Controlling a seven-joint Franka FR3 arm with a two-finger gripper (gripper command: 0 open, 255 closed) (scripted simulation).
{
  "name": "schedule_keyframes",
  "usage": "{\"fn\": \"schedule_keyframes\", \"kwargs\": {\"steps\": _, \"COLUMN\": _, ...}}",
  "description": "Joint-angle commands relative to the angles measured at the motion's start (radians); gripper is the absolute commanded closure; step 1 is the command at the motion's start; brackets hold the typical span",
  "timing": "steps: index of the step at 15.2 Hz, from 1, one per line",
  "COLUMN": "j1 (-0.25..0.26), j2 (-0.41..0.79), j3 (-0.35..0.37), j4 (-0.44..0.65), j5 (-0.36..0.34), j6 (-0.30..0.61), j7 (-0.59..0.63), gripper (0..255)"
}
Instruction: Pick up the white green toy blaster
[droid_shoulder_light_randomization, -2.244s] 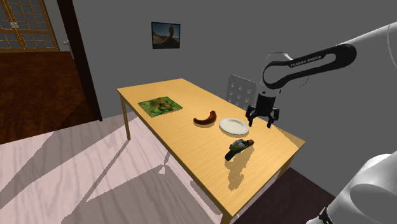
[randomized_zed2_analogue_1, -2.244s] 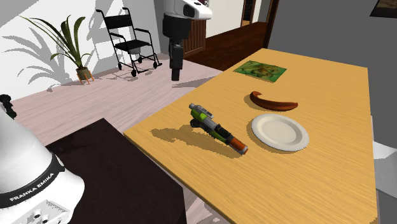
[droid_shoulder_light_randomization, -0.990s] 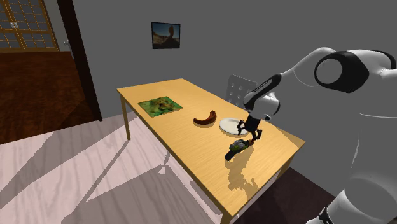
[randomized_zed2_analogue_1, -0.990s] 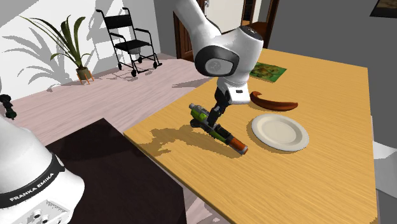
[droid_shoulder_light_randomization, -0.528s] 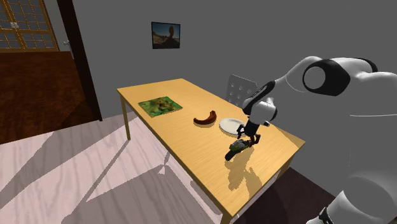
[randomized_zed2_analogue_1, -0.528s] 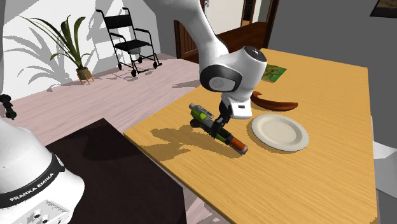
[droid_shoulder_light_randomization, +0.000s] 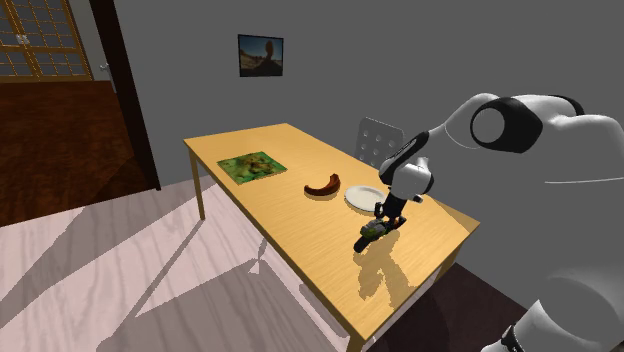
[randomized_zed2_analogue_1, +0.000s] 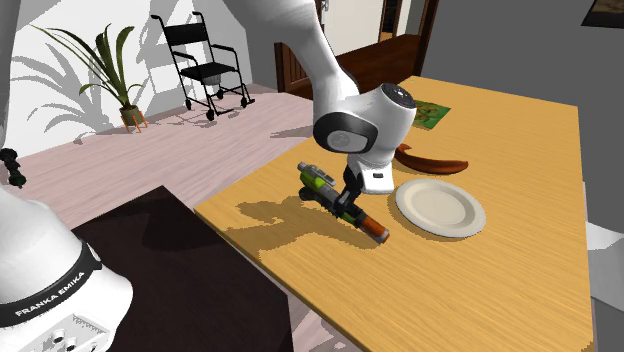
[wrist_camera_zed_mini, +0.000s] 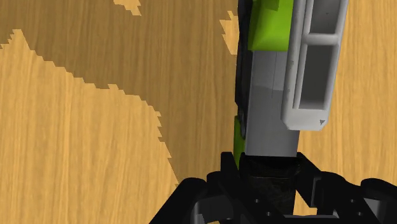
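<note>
The toy blaster (randomized_zed2_analogue_1: 330, 193) lies on the wooden table (randomized_zed2_analogue_1: 500, 290) near its edge. It is white-grey and bright green, with a dark middle and an orange tip pointing toward the plate. My black gripper (randomized_zed2_analogue_1: 350, 200) is down on its middle and shut on it. In the wrist view the blaster's white and green body (wrist_camera_zed_mini: 273, 95) runs away from the gripper (wrist_camera_zed_mini: 270, 179), and both fingers clasp its dark section. In the shoulder view the blaster (droid_shoulder_light_randomization: 370, 235) rests on the table just under the gripper (droid_shoulder_light_randomization: 384, 222).
A white plate (randomized_zed2_analogue_1: 440, 207) and a brown curved thing (randomized_zed2_analogue_1: 430, 160) lie just beyond the blaster; a green mat (randomized_zed2_analogue_1: 420, 110) lies farther back. A chair (droid_shoulder_light_randomization: 380, 140) stands behind the table. A wheelchair (randomized_zed2_analogue_1: 205, 60) and a plant (randomized_zed2_analogue_1: 120, 70) stand on the floor.
The arm came down from above the table onto the blaster. In the last half second the fingers closed on the blaster's middle. The blaster has not moved.
</note>
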Motion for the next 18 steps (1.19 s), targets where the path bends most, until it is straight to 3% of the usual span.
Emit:
{"fn": "schedule_keyframes", "kwargs": {"steps": 1, "j1": 0.000, "j2": 0.001, "j3": 0.000, "j4": 0.000, "j5": 0.000, "j6": 0.000, "j7": 0.000, "gripper": 255}}
{"fn": "schedule_keyframes", "kwargs": {"steps": 6, "j1": 0.000, "j2": 0.000, "j3": 0.000, "j4": 0.000, "j5": -0.001, "j6": -0.001, "j7": 0.001, "gripper": 255}}
{"fn": "schedule_keyframes", "kwargs": {"steps": 18, "j1": 0.028, "j2": -0.140, "j3": -0.042, "j4": -0.033, "j5": -0.066, "j6": -0.100, "j7": 0.067, "gripper": 255}}
